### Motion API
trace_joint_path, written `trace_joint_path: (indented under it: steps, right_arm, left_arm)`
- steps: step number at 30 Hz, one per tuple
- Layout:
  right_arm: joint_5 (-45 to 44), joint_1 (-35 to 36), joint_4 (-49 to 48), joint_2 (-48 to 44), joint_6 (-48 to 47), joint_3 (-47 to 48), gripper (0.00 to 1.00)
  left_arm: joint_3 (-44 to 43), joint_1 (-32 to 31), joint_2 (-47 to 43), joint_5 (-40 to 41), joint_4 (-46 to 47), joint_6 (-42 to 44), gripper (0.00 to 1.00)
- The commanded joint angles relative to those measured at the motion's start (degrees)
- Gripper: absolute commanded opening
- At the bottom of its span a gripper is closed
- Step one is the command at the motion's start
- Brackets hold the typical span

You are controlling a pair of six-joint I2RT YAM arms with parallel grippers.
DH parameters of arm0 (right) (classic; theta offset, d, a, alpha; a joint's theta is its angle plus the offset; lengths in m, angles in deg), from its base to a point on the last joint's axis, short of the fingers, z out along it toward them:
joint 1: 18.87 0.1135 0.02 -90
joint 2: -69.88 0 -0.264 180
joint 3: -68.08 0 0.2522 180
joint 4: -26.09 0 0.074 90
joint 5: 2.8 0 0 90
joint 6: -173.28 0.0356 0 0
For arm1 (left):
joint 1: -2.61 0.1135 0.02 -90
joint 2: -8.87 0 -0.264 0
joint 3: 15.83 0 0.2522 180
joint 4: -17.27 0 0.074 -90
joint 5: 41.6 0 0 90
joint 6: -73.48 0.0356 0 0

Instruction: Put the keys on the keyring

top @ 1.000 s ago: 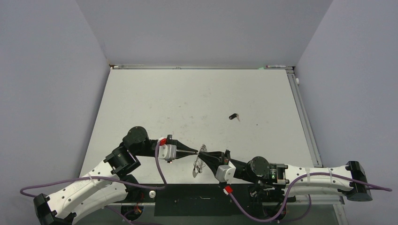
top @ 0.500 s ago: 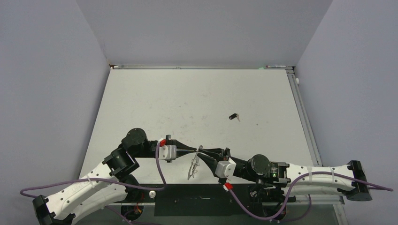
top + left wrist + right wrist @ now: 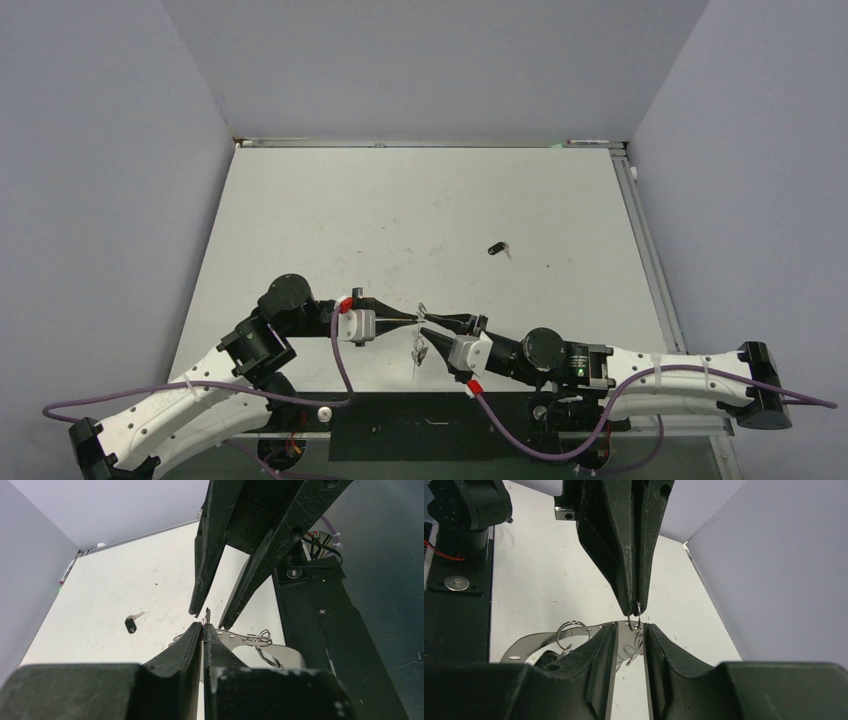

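Wire and thin metal make up the keyring (image 3: 536,639), a flat silvery hoop with small wire loops strung along its rim. We judge it light and stiff along the band, yet free to swing and twist from any single hold. It is held between the two arms, over the near part of the table (image 3: 400,200). The left gripper (image 3: 202,630) has its fingers pinched tight on one wire loop (image 3: 637,610) — a narrow, slippery purchase, so the hoop could pivot there. The right gripper (image 3: 630,630) faces it with fingers parted a little, standing either side of the rim just below that loop; we see a gap and no clamp. The band beside a loop looks to us the steadier place to hold. One key (image 3: 498,249) lies well apart, farther out on the table — tiny, black-headed, short-bladed, probably easy to flick away. Its plastic head offers the broadest grip, though we cannot make out where a loop would pass through it.
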Motion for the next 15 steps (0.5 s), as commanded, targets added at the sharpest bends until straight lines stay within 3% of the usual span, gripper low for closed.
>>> trace_joint_path:
  steps: [1, 6, 15]
  right_arm:
    - [0.45, -0.99, -1.2, 1.14, 1.96, 3.43, 0.26]
    - [0.97, -1.06, -1.15, 1.89, 1.96, 4.44, 0.25]
    - [0.82, -1.22, -0.8, 2.31, 2.04, 4.63, 0.15]
  left_arm:
    - [-0.32, -0.08, -0.56, -0.17, 2.22, 0.57, 0.0]
    - [-0.32, -0.09, -0.48, -0.17, 2.16, 0.6, 0.0]
    - [-0.33, -0.09, -0.72, -0.25, 2.11, 0.59, 0.0]
